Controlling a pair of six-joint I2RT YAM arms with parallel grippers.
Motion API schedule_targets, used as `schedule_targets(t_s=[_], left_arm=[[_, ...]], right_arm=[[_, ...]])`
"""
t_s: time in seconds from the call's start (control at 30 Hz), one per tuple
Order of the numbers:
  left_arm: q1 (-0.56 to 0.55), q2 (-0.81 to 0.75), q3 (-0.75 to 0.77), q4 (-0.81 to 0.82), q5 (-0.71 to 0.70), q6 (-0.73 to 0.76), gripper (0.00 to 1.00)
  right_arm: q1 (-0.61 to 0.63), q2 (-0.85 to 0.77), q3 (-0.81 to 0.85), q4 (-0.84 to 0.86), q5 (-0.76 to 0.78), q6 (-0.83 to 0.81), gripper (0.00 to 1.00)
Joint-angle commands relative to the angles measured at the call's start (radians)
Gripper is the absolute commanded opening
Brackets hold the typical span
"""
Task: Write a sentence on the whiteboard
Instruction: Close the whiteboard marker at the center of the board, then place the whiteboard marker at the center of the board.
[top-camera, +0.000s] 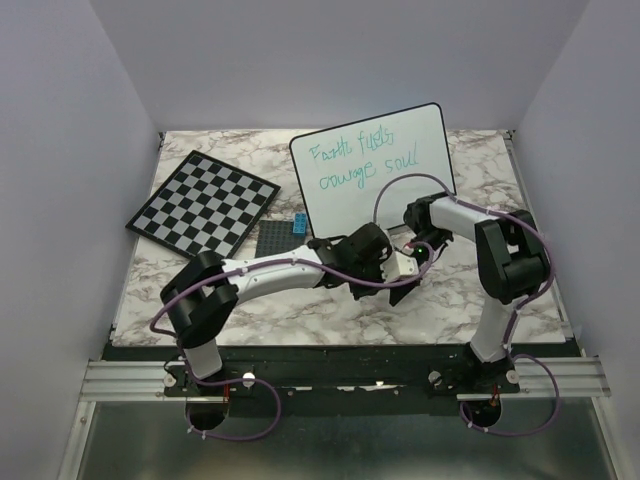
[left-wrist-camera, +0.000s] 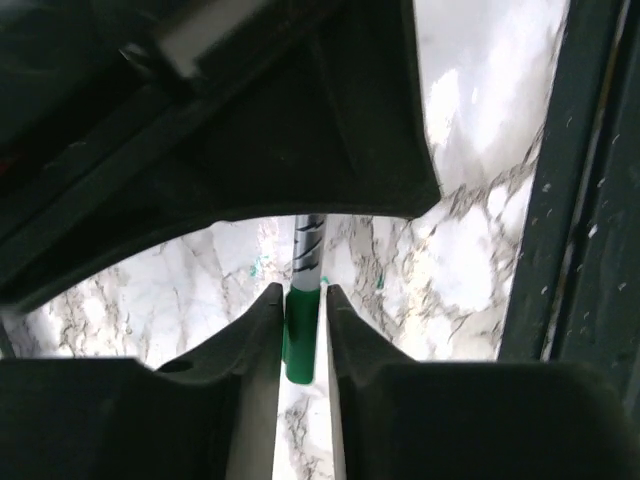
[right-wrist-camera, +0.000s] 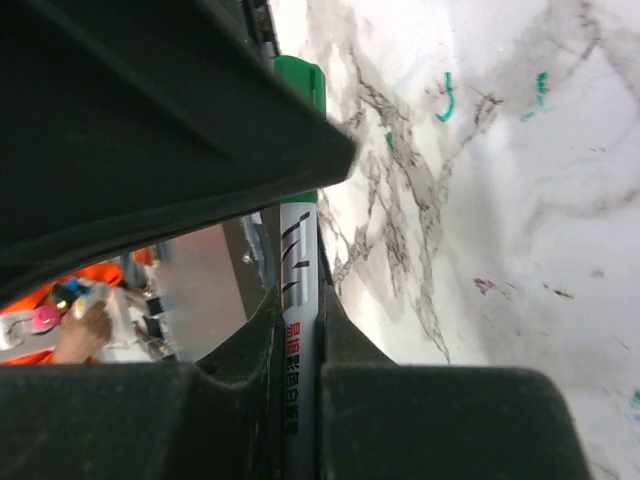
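The whiteboard (top-camera: 425, 130) stands tilted at the back, with the sentence (top-camera: 362, 158) on it in two teal lines. In front of it both grippers meet low over the marble table (top-camera: 300, 310). My right gripper (top-camera: 414, 252) (right-wrist-camera: 298, 292) is shut on the grey barrel of a marker (right-wrist-camera: 299, 262). The marker's green cap (left-wrist-camera: 301, 335) (right-wrist-camera: 304, 82) sits on the barrel's end, between the fingers of my left gripper (top-camera: 388, 262) (left-wrist-camera: 302, 292). The cap touches one finger, and a thin sliver of light shows at the other.
A black-and-white chessboard (top-camera: 203, 203) lies at the back left. Beside the whiteboard's left foot is a dark studded plate (top-camera: 275, 240) with a small blue block (top-camera: 299, 222). Small green marker marks (right-wrist-camera: 447, 100) dot the marble. Grey walls enclose the table on three sides.
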Motion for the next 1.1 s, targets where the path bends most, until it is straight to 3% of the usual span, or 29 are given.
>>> schedule_targets(t_s=[0.0,0.1,0.17,0.3,0.4,0.5,0.6,0.63,0.77,0.87,1.07], left_arm=[[-0.023,-0.221,-0.124,0.348,-0.055,-0.04,0.38],[-0.023,-0.333,-0.214,0.35,-0.102,-0.06,0.56],[-0.023,-0.391,-0.256,0.348,-0.133,-0.075,0.59],[-0.01,-0.589,-0.362,0.359,-0.312,-0.139,0.99],[0.067,-0.716,-0.428,0.336,-0.392,-0.236,0.99],[0.214,-0.837,-0.472,0.295,-0.301,-0.322,0.99],[0.292,-0.942,-0.52,0.272,-0.331,-0.346,0.99],[0.296,-0.964,-0.535,0.249,-0.355,-0.346,0.99],[0.299,-1.022,-0.525,0.152,-0.503,-0.333,0.99],[0.302,-1.06,-0.525,0.089,-0.549,-0.319,0.99],[0.319,-1.237,-0.617,0.078,-0.6,-0.38,0.99]], right_arm=[[-0.009,-0.108,-0.042,0.132,0.072,0.051,0.01],[-0.018,-0.161,-0.091,0.181,0.147,0.059,0.01],[-0.03,-0.194,-0.113,0.227,0.195,0.068,0.01],[-0.102,-0.239,-0.159,0.321,0.343,0.085,0.05],[-0.138,-0.283,-0.191,0.397,0.417,0.087,0.1],[-0.142,-0.319,-0.24,0.477,0.529,0.084,0.15],[-0.144,-0.346,-0.28,0.545,0.603,0.093,0.22],[-0.144,-0.357,-0.291,0.58,0.638,0.097,0.25],[-0.167,-0.394,-0.318,0.605,0.661,0.12,0.52],[-0.199,-0.452,-0.321,0.595,0.649,0.134,0.63],[-0.325,-0.66,-0.283,0.546,0.577,0.166,0.65]])
